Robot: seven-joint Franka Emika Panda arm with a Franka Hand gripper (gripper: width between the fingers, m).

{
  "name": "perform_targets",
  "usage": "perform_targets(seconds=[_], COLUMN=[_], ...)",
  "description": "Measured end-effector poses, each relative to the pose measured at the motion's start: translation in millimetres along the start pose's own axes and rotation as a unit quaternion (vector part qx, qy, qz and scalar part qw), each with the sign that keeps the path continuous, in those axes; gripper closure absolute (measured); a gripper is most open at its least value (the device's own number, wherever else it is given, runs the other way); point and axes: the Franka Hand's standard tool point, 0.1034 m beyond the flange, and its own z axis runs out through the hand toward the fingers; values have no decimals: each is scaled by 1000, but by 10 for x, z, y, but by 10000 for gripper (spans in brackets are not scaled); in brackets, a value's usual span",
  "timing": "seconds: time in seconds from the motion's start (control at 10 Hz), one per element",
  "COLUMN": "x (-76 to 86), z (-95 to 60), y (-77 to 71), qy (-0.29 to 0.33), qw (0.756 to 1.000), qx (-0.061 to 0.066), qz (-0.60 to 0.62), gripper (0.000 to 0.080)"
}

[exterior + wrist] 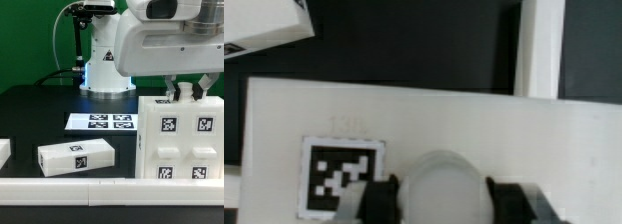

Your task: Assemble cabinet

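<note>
The cabinet is a large white box with square black-and-white tags on its faces, standing at the exterior view's right. My gripper comes down onto its top. In the wrist view, the cabinet's white face carries one tag. A small rounded white knob sits between my dark fingers. Both fingers press against the knob's sides, so the gripper is shut on it.
A smaller long white block with two tags lies left of the cabinet. The marker board lies flat behind it. A white part sits at the far left edge, and a long white rail runs along the front. The robot base stands at the back.
</note>
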Motion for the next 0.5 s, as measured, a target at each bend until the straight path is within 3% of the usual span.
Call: perform_targets(seconds=[0.1,0.2,0.4,0.5], x=[0,-1,-8,-82], z=[7,9,-17,-127], y=[3,5,8,29], qy=[0,-1,0,3], qw=[1000,1000,1000,1000], qx=[0,0,0,2], qz=[0,0,2,9], gripper=[579,478,204,204])
